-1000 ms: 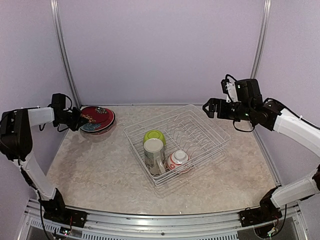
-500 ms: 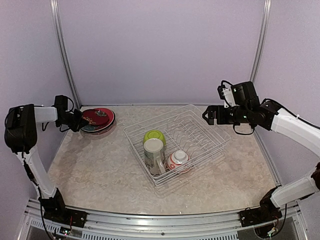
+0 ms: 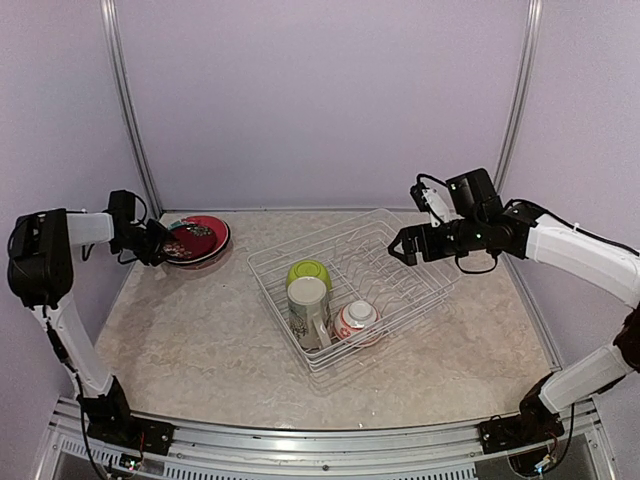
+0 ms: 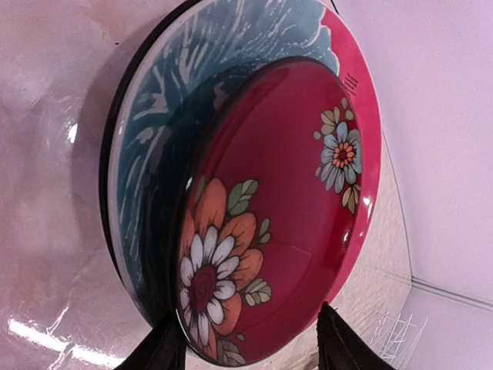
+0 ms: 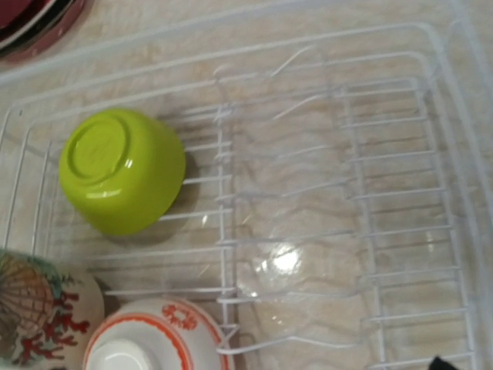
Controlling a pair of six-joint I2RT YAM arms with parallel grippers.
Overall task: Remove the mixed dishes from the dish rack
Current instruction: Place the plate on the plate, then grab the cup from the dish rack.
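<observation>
At the near end of the dish rack, in the middle of the table, the cream patterned mug sits touching the white-and-red small bowl on its right. Just beyond the mug the lime-green bowl lies upturned, foot ring uppermost. All three look like glazed ware, so they are probably stiff, smooth, fairly light and apt to chip against the wire. The lime bowl's rounded wall would likely slip in a pinch. The safer hold is across its foot ring, or on the rim with one finger slid between the wires. The mug wants a grip by its handle, which shows on its near right side.

Farther back on the right, the right gripper hovers over the rack's bare tines with its jaws spread wide and nothing in them.

At the far left, well clear of the rack, the red floral plate lies on a teal-streaked plate in a stack. The left gripper is at its rim with fingers parted to either side. Whether they touch it cannot be told.
</observation>
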